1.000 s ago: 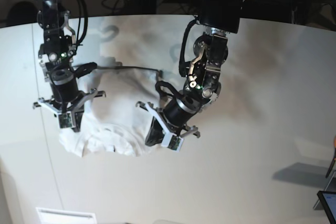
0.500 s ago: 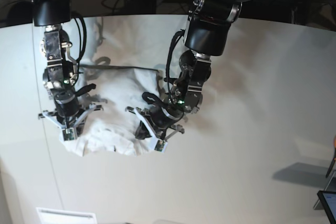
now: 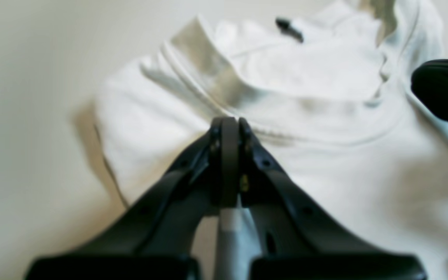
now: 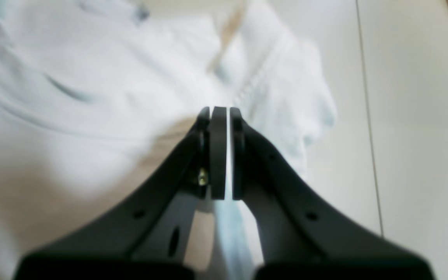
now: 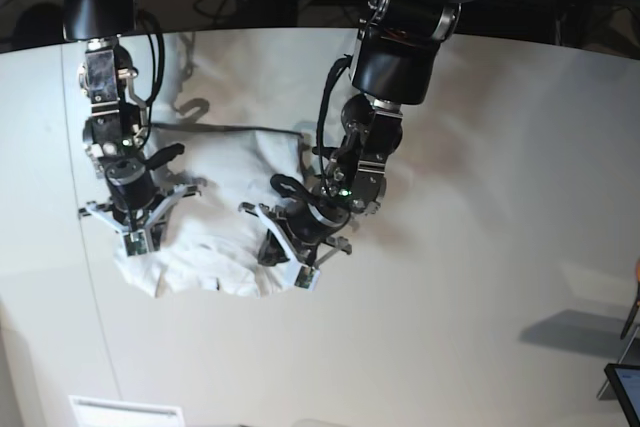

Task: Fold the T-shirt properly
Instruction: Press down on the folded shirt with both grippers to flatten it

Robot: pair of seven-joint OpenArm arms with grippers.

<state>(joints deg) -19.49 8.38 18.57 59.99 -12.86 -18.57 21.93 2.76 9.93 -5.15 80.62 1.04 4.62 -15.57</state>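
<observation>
The T-shirt (image 5: 215,217) is lying bunched on the white bench (image 5: 480,247), collar toward the near edge. Both the left gripper (image 3: 230,122) and the right gripper (image 4: 220,112) are hovering at its shoulders with jaws together, not pinching any fabric, likely to drag a fold

T-shirt (image 5: 225,207) on the table (image 5: 480,247), a claw at each end.
In the base view the right claw (image 5: 135,237) sits over its left part, the left claw (image 5: 285,257) over its right part, collar edge nearest the camera between them.
</observation>
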